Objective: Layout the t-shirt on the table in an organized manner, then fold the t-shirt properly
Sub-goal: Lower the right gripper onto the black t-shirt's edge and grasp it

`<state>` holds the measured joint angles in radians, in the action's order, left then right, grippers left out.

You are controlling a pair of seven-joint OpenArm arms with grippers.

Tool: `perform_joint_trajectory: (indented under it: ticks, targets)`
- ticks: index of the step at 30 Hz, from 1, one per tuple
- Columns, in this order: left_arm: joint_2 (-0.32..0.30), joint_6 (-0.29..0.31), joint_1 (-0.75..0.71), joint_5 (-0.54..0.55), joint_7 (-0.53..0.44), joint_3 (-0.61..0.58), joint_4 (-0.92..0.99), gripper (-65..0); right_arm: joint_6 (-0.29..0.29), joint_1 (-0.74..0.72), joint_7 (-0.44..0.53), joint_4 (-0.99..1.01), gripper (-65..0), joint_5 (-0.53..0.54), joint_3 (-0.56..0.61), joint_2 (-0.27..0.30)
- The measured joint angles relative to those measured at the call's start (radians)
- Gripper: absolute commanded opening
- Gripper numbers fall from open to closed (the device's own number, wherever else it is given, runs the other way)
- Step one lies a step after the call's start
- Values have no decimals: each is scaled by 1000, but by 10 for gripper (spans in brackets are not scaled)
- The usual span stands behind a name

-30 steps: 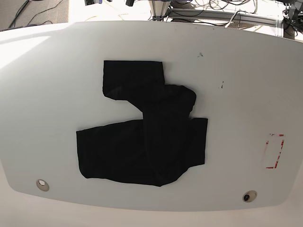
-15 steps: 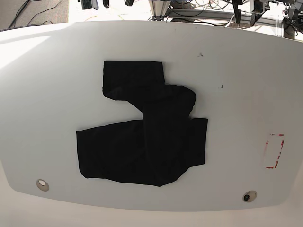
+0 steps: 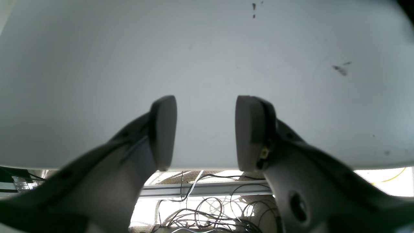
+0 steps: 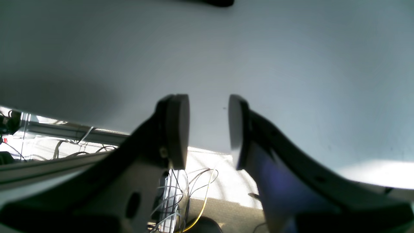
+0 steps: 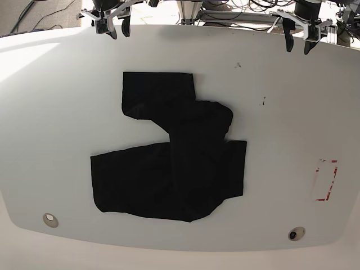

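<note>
The black t-shirt point(image 5: 174, 163) lies crumpled in the middle of the white table point(image 5: 56, 112), one part bunched toward the far side and a wider part spread toward the near edge. In the base view my right gripper point(image 5: 120, 32) hangs over the far left edge of the table, apart from the cloth. My left gripper point(image 5: 298, 48) hangs over the far right edge. In the wrist views both the left gripper point(image 3: 205, 132) and the right gripper point(image 4: 208, 129) stand open above bare table with nothing between the fingers. A sliver of the t-shirt point(image 4: 216, 2) shows at the top of the right wrist view.
A red-outlined rectangle mark point(image 5: 326, 180) sits at the right. Two round metal fittings point(image 5: 50, 220) point(image 5: 296, 233) lie near the front edge. Small dark specks point(image 5: 238, 65) mark the far right of the table. Cables and a metal frame point(image 5: 236, 11) run behind the far edge.
Both arms have come into the base view at the table's far edge, moving in over the tabletop. The t-shirt has not moved.
</note>
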<state>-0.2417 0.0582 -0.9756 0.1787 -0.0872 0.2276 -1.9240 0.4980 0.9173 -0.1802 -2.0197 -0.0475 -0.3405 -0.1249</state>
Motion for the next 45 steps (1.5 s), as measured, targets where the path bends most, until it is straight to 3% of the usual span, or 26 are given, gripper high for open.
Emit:
perform_joint_trajectory:
  ticks: [13, 16, 20, 23, 28, 34, 38, 45]
  targets:
    - [0, 5, 237, 3, 222, -6, 1, -375, 0, -190, -16, 1, -449, 0, 0, 0]
    - [0, 7, 275, 3, 260, -6, 1, -374, 1, -227, -68, 1, -409, 0, 0, 0]
    - [0, 5, 298, 3, 267, -5, 1, -325, 0, -274, -121, 2, -325, -5, -1, 1]
    - [2, 5, 309, 3, 271, -4, 1, -239, 1, -313, -137, 3, -254, -5, -1, 1]
    - [2, 6, 323, 3, 271, -3, 0, -147, 1, -357, -168, 3, -224, -4, 0, 0]
    - [5, 5, 322, 3, 274, -3, 1, -143, 9, -445, -246, 6, -225, -5, 0, 6]
    - [21, 5, 325, 2, 271, -3, 0, -143, 58, -523, -284, 23, -225, -6, 0, 10]
    - [39, 6, 323, 3, 270, -3, -8, -143, 75, -614, -344, 110, -225, -5, -1, 56]
